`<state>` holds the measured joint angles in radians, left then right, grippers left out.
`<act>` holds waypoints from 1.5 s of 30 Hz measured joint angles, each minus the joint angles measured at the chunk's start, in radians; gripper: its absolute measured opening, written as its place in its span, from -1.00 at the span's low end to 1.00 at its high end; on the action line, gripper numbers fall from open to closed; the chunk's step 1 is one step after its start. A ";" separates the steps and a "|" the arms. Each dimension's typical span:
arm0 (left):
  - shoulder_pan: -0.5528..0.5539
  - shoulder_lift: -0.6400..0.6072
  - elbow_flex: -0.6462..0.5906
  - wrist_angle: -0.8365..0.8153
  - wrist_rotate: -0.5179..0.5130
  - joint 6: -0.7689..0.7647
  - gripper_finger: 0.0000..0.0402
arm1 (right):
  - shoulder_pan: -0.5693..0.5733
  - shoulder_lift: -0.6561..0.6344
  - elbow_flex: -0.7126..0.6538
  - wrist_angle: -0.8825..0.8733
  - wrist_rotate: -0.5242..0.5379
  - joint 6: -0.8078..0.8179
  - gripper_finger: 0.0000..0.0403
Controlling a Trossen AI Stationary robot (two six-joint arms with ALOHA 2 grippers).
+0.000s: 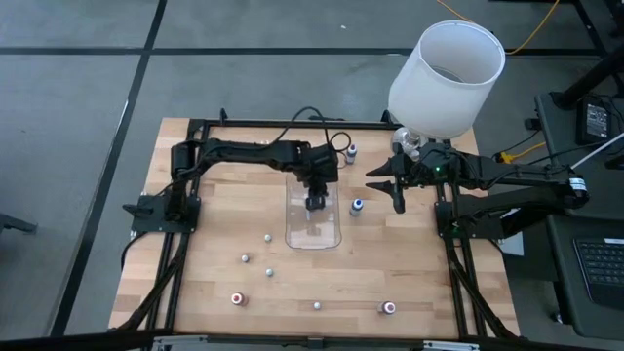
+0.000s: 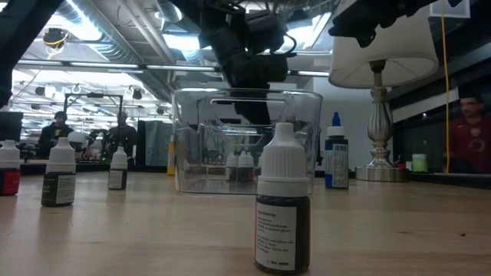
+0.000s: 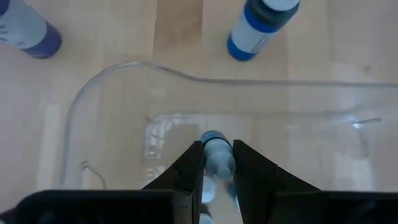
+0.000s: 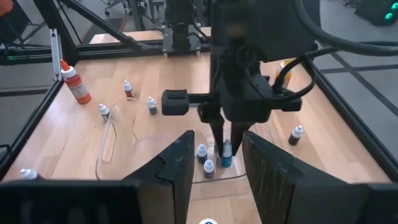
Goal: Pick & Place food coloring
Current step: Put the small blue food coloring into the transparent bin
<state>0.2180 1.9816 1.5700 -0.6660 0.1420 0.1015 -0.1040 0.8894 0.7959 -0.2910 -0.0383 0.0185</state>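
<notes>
L gripper (image 3: pixel 217 163) clamps 1 white-capped bottle (image 3: pixel 217 154) inside the clear tray (image 1: pixel 331 234), 2 bottles (image 4: pixel 204 159) beside it. R gripper (image 1: pixel 398 191) empty, fingers apart, w/ bare table (image 1: pixel 419 273) near.

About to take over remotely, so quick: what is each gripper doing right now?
Left gripper: shut on a small white-capped bottle, over the clear tray.
Right gripper: open, empty, waiting beside the tray.

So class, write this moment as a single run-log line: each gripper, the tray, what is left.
left gripper: shut on bottle over clear tray | right gripper: open, waiting beside tray | loose bottles remain on table
</notes>
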 joint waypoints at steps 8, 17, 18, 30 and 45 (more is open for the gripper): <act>-0.001 0.000 0.000 -0.007 -0.065 0.067 -0.68 | 0.000 0.000 0.000 0.000 0.000 -0.001 -0.32; -0.003 0.035 -0.001 -0.006 -0.053 0.070 -0.68 | 0.000 0.000 0.000 0.000 0.000 -0.001 -0.32; -0.004 0.039 -0.001 -0.002 -0.053 0.070 -0.68 | 0.000 0.000 0.000 0.000 0.000 -0.001 -0.32; -0.003 0.053 -0.001 0.011 -0.043 0.070 -0.68 | 0.000 0.000 0.000 0.000 0.000 -0.001 -0.32; -0.016 0.103 -0.002 -0.005 -0.054 0.082 -0.68 | 0.000 0.000 0.000 0.000 0.000 -0.001 -0.32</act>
<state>0.2017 2.0846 1.5684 -0.6712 0.0884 0.1833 -0.1040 0.8890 0.7959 -0.2908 -0.0380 0.0174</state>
